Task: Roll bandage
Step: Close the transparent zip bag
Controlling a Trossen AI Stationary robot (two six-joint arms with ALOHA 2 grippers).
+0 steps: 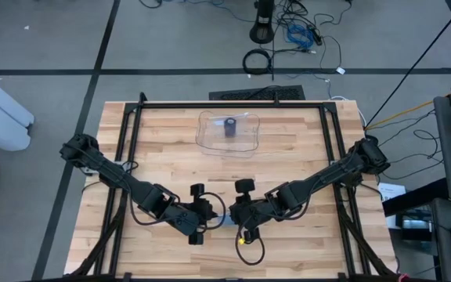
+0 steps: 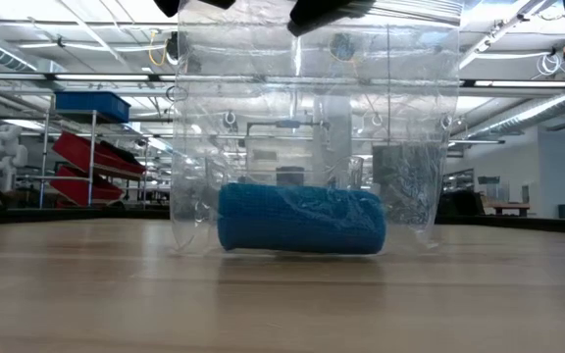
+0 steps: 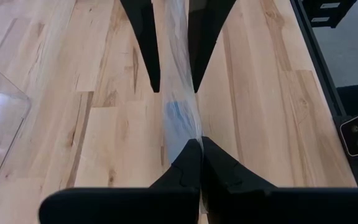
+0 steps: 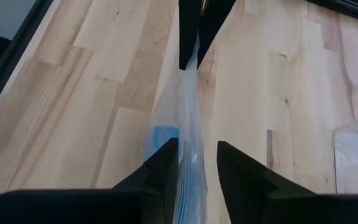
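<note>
A clear plastic bag with a blue bandage roll in it point(image 3: 178, 115) hangs between my two grippers near the table's near edge; it also shows in the right wrist view point(image 4: 188, 118). My left gripper point(image 3: 201, 144) is shut on it. My right gripper point(image 4: 197, 152) is open, with one finger on either side of the bag; I cannot tell whether they touch it. A small dark object point(image 2: 300, 221) lies in a clear plastic container point(image 1: 229, 133) at the far middle of the table. My left gripper pinches the bag between its two fingertips point(image 3: 191, 155), at the bag's end point(image 3: 188, 134) on its own side. The fingers come slanting down from the table's left, along the bag. The bag's top runs straight away from them toward my right gripper, well above the wood.
The black frame rails point(image 1: 131, 133) run along the table's left and right sides. Bare wood point(image 1: 171, 157) lies between the grippers and the container. A yellow-tipped cable point(image 1: 245, 241) loops from my right arm beside its gripper.
</note>
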